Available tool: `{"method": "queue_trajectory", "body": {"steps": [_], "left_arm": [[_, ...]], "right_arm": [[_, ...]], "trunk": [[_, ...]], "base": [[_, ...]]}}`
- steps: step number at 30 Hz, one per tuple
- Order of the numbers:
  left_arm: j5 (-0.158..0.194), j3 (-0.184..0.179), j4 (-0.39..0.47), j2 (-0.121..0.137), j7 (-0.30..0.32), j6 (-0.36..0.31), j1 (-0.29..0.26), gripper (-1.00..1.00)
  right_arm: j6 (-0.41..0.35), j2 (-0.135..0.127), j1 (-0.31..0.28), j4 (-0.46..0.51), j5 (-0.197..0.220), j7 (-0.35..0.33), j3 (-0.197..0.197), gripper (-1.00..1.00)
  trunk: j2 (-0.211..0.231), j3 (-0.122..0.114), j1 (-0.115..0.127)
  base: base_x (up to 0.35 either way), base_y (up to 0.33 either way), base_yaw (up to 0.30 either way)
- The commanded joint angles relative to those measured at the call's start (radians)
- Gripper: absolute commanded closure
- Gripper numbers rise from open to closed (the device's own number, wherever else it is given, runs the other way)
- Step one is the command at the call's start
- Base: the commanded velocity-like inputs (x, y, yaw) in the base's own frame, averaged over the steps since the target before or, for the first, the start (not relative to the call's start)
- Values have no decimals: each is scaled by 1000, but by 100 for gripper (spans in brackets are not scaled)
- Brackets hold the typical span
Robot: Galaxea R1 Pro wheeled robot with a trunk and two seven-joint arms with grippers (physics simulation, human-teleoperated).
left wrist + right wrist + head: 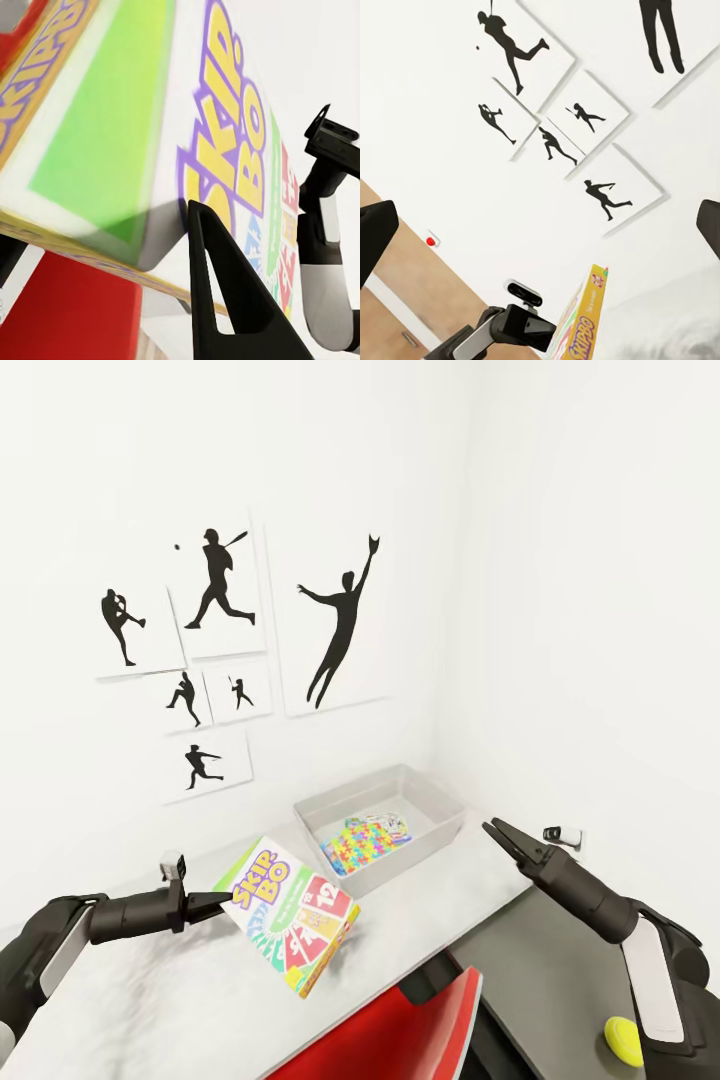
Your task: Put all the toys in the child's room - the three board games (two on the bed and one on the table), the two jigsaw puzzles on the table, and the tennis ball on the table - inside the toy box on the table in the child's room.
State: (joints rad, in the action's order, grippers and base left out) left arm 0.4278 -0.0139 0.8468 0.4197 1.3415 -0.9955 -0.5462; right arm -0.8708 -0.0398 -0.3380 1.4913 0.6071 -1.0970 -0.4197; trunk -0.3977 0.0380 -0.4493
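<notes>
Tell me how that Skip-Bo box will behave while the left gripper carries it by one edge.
The Skip-Bo box looks stiff: it stays flat though pinched at one edge by the left gripper. Held off-centre and tilted above the table, it may pivot or sag in the grip. Its glossy lid could slip. It probably weighs little, being thin.

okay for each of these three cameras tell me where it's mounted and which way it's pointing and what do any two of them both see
Head view: on the robot's head, looking down at the table and toy box; both arms, left claw, right claw.
Left wrist view: on the left arm, facing the held Skip-Bo box; one claw finger, the right arm behind.
Right wrist view: on the right arm, facing the wall pictures; dark fingertips at the edges, the left arm.
Shared: all three see the Skip-Bo box.
</notes>
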Motion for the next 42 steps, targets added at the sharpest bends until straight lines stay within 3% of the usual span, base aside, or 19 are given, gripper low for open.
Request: {"method": "queue_trajectory", "body": {"steps": [1, 10, 29, 42], "left_arm": [[3, -1, 0, 1, 1, -7, -1, 100], [5, -1, 0, 0, 3, -3, -1, 100], [5, -1, -1, 0, 2, -3, 0, 100], [5, -1, -2, 0, 2, -3, 0, 100]], "right_arm": [[-4, -1, -1, 0, 2, -1, -1, -100], [48, -2, -1, 0, 3, 0, 1, -100], [53, -1, -1, 0, 2, -1, 1, -100], [53, -2, -1, 0, 2, -1, 1, -100]], "trunk": [[-2, 2, -1], [-2, 2, -1], [-2, 2, -1], [-2, 1, -1]], "base": [[71, -3, 1], [87, -22, 0], [53, -28, 6], [9, -4, 127]]}}
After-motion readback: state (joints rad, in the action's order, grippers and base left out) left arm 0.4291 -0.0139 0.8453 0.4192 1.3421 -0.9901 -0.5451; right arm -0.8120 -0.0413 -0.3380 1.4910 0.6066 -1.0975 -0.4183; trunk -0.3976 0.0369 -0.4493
